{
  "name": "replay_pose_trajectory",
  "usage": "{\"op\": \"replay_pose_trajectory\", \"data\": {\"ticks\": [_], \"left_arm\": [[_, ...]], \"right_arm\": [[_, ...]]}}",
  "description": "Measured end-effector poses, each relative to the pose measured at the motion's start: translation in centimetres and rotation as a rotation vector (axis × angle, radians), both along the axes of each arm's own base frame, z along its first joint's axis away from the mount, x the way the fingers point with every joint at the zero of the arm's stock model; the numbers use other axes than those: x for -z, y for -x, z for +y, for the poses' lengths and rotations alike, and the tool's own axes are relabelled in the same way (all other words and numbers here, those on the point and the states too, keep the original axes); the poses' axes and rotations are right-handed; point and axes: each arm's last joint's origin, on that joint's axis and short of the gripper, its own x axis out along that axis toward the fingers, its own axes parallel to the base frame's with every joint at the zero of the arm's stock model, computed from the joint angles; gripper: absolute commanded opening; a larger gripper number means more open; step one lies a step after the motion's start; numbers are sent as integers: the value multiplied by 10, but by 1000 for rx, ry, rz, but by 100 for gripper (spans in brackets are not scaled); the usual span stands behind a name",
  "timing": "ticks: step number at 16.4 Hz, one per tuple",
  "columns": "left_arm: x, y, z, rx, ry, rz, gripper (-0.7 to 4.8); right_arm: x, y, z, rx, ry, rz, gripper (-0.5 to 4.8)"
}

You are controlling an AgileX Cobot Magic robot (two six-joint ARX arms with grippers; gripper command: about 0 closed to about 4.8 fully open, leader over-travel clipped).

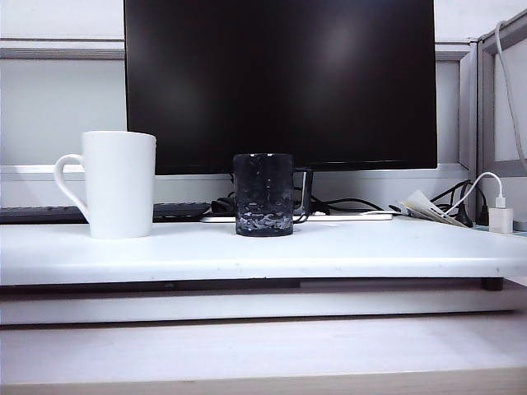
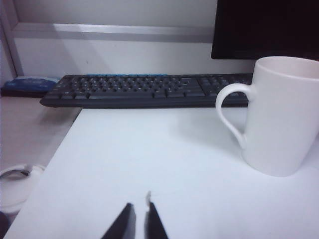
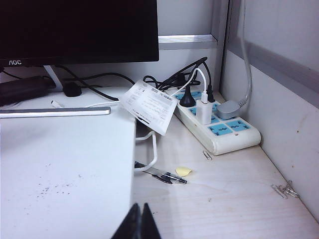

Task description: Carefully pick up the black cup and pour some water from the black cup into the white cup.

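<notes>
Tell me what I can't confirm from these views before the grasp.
- Water level in the black cup: exterior view is side-on, wall hides it.
- White cup interior: same; left wrist view crops its rim.
- Both end effectors, left and right: only shut tips show, bottom edge cuts them.

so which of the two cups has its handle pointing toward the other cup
Neither: the white cup has its handle on its outer left side, the shorter black cup on its right, so both handles face away.
</notes>
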Motion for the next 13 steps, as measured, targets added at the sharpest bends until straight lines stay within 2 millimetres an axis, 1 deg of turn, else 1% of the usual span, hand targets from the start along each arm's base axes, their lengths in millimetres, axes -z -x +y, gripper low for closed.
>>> {"op": "replay_pose_trajectory", "data": {"ticks": [6,7,9,10,11,12,13], "left_arm": [[0,0,0,0,0,-5,14],[0,0,0,-1,0,-5,-6],[-1,0,0,-2,8,-12,5],[-3,0,0,1,19,-20,130],[-13,2,-1,18,41,-46,278],[-26,5,-1,26,52,-87,475],[-49,12,-2,43,53,-161,479]], "right_arm": [[0,0,-1,20,0,0,-1],[0,0,-1,21,0,0,-1],[-3,1,-1,18,-1,0,9],[-11,3,0,14,-1,-5,138],[-44,12,-1,4,-2,-90,253],[-71,22,-1,2,4,-177,315],[-113,42,-2,10,31,-350,316]]}}
